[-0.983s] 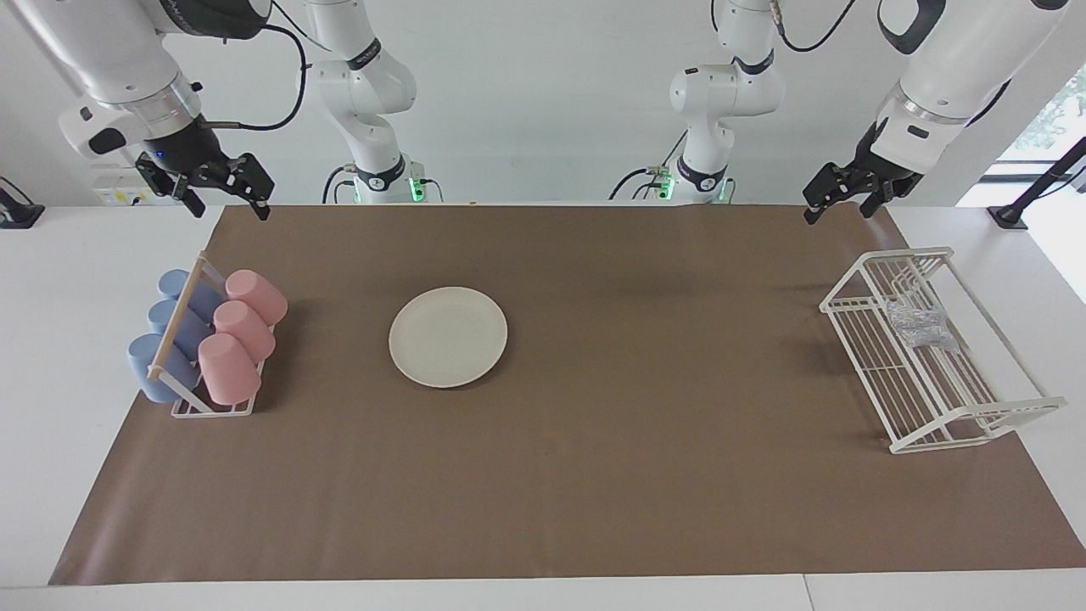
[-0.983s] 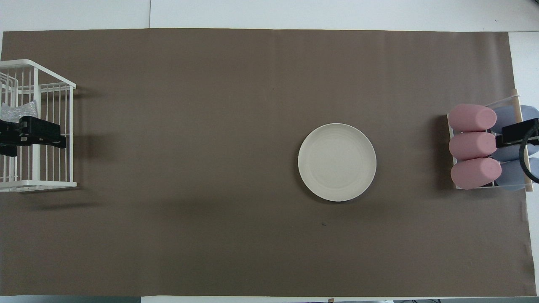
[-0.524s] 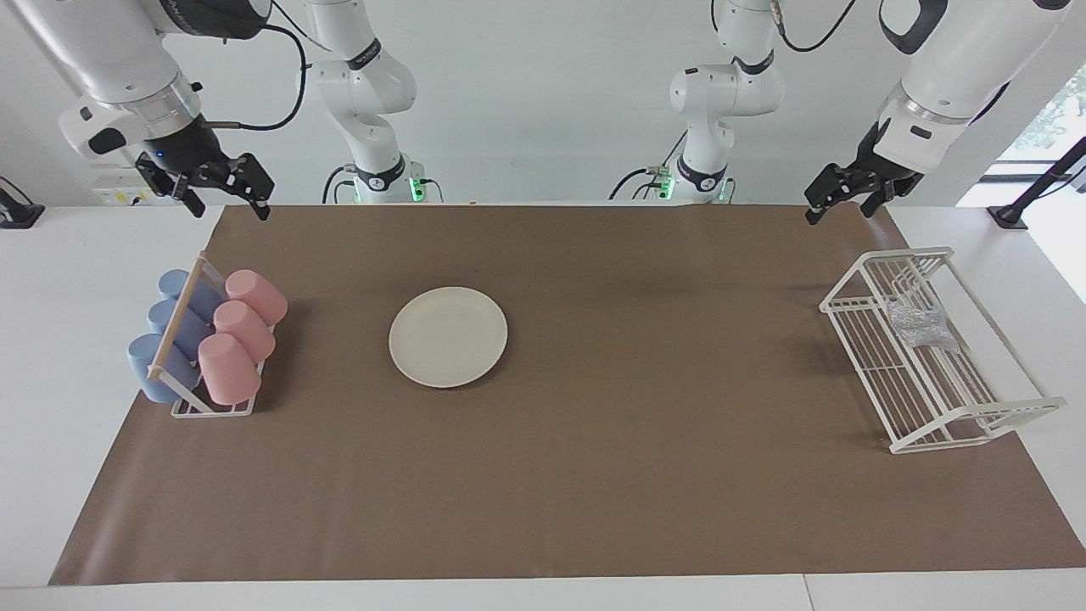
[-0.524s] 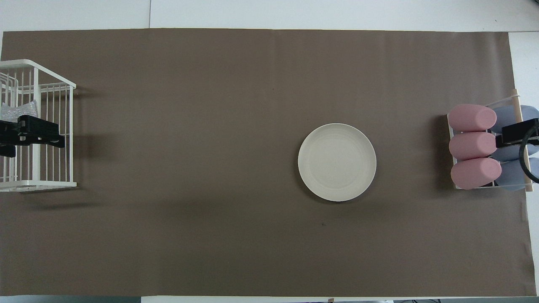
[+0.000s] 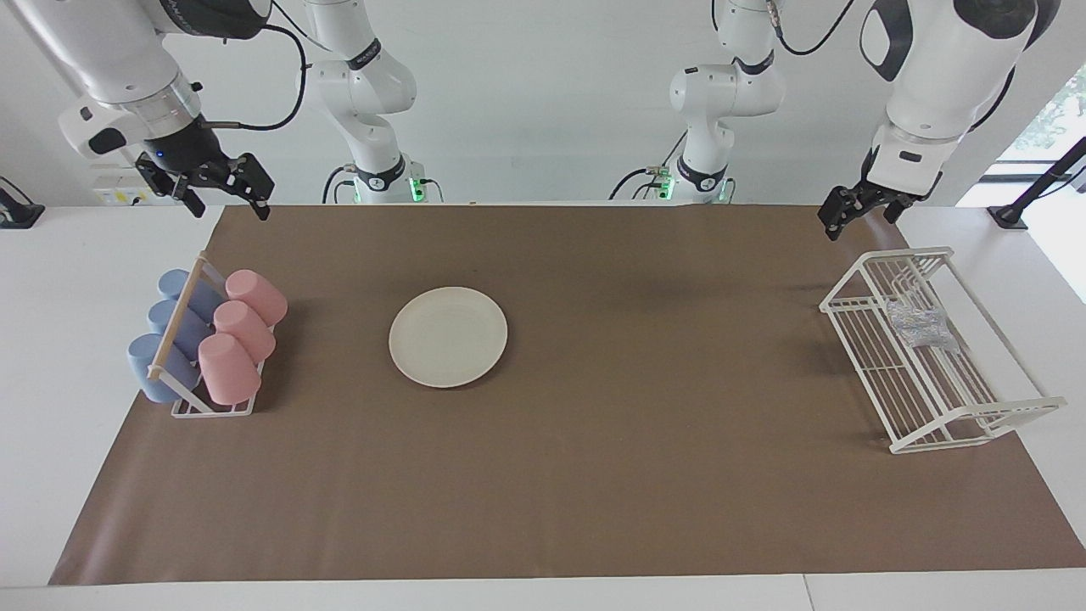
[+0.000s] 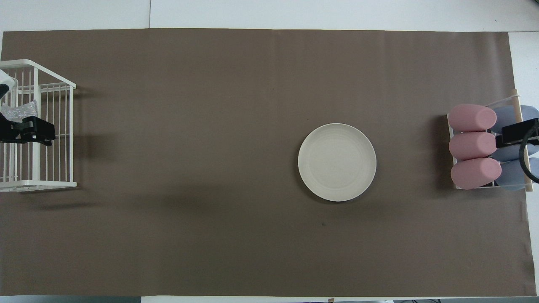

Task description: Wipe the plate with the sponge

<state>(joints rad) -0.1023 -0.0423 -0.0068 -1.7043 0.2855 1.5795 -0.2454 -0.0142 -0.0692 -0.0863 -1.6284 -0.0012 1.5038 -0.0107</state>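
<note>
1. Since a second ago, only the left gripper point(image 5: 859, 214) has changed: its wrist has turned more upright and it has drifted toward the left arm's end of the table, high over the white wire rack point(image 5: 933, 386). Its jaws stand wide open.
2. Plate, sponge, both racks and the right gripper point(image 5: 227, 197) are where they were; the right arm waits, its gripper high over the cup rack at its own end, jaws apart and empty.
3. A brown paper mat point(image 5: 594, 475) covers most of a white table point(image 5: 51, 407); a plain white wall stands at the robots' backs.
4. The plate point(image 5: 448, 337) is round, shallow, matt cream-white, with a slightly raised rim. It lies flat on the mat, toward the right arm's end of the table.
5. The sponge point(image 5: 920, 327) is a crinkled, silvery, glittery pad lying in the wire rack, well apart from the plate, at the left arm's end.
6. A smaller rack with a wooden rail point(image 5: 178, 327) holds three pink cups point(image 5: 242, 335) and three blue cups point(image 5: 165, 335), smooth and lying tilted, at the right arm's end.
</note>
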